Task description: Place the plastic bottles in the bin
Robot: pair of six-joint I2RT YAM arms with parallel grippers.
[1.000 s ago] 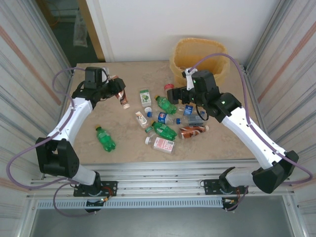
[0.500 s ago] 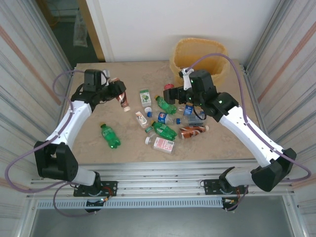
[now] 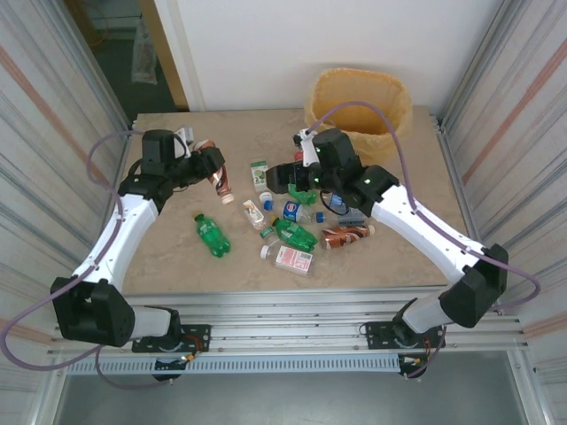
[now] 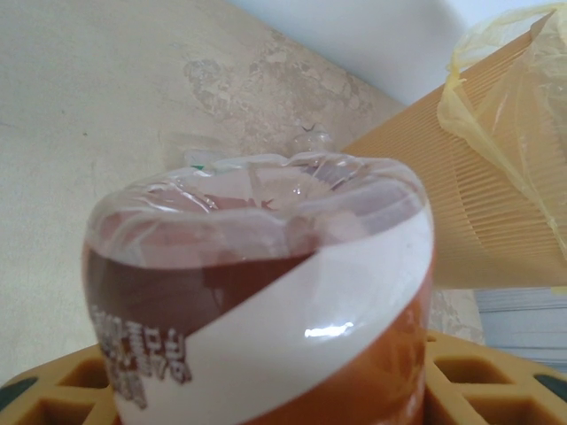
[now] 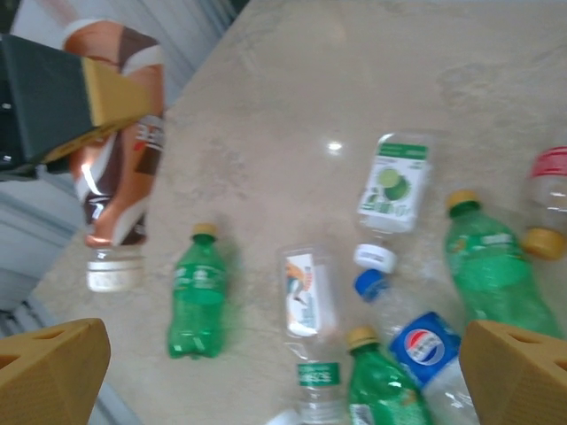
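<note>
Top view, handover step. My left tool (image 3: 209, 166) is clamped on a brown-labelled bottle (image 3: 219, 179), raised off the worktop (image 3: 230, 270) at its far left. The bottle's long axis is tilted, cap down and toward the centre. The bin (image 3: 354, 75) stands in the far right corner, so it lies well to the right of this tool and somewhat farther back, with the right arm between them. I judge the coming move to be a handover of the bottle to my right tool.

My right tool (image 3: 283, 175) is the nearer one to the bin. Its jaws are spread fully and hold nothing, and it hovers over the loose bottles (image 5: 492, 274) at centre. A green bottle (image 3: 212, 235) lies apart, near-left of the heap.
</note>
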